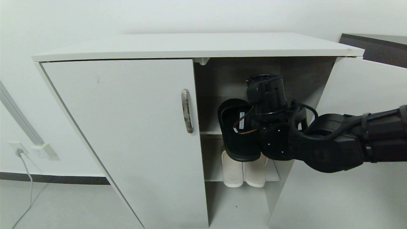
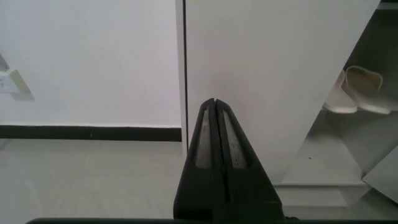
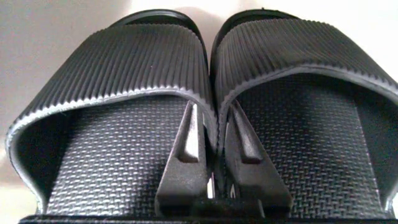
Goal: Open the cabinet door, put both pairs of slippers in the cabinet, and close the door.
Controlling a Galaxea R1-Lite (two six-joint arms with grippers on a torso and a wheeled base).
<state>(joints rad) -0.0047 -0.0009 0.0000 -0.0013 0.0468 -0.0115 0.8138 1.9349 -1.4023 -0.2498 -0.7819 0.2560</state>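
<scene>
The white cabinet has its right door swung open and its left door closed. My right gripper is shut on the inner strap edges of the pair of black slippers, pinching both together. The black slippers hang in the open half at the level of the middle shelf, toes forward. A pair of white slippers lies on the lower shelf, also seen as white slippers from the left. My left gripper is shut and empty, low in front of the closed left door.
The left door carries a metal handle by its inner edge. A wall socket with a cable sits low on the left wall. Dark furniture stands behind the open door. Bare floor lies before the cabinet.
</scene>
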